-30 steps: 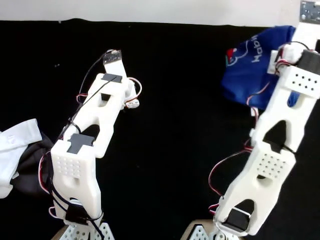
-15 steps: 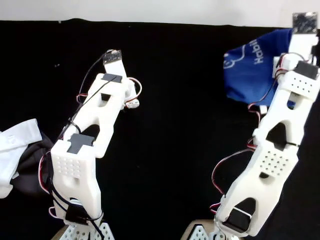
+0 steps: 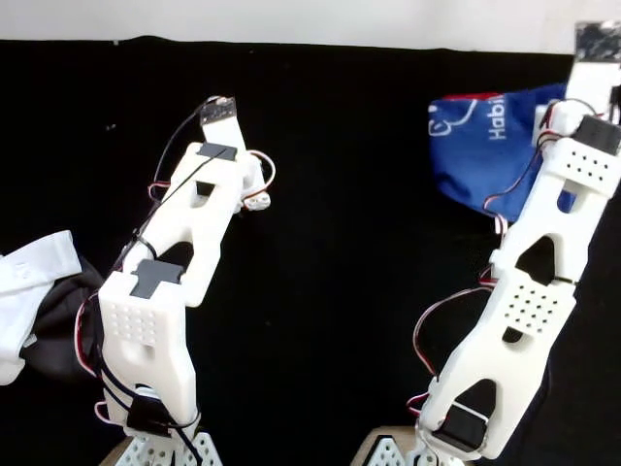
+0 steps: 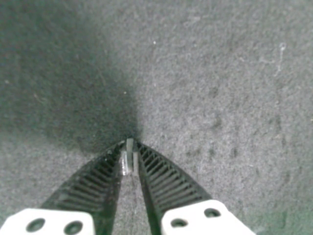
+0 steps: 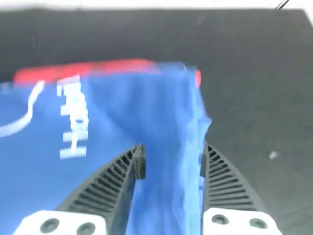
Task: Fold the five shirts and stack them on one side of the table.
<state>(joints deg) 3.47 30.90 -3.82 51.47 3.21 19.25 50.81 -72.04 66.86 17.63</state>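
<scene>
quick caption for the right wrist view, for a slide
Right gripper pinching a fold of the blue shirt over the black table.

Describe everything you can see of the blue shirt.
The blue shirt is soft, crumpled cloth with white lettering and line art and a red band along one edge. It sits bunched at the far right of the black table, unfolded. The right gripper grips a thick fold of it between its jaws.

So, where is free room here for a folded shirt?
Free: the black cloth between the left arm and right arm, and the far strip beside the blue shirt. Crowded: the left edge, white shirt and a dark garment, and the far right corner, right gripper on the blue shirt.
</scene>
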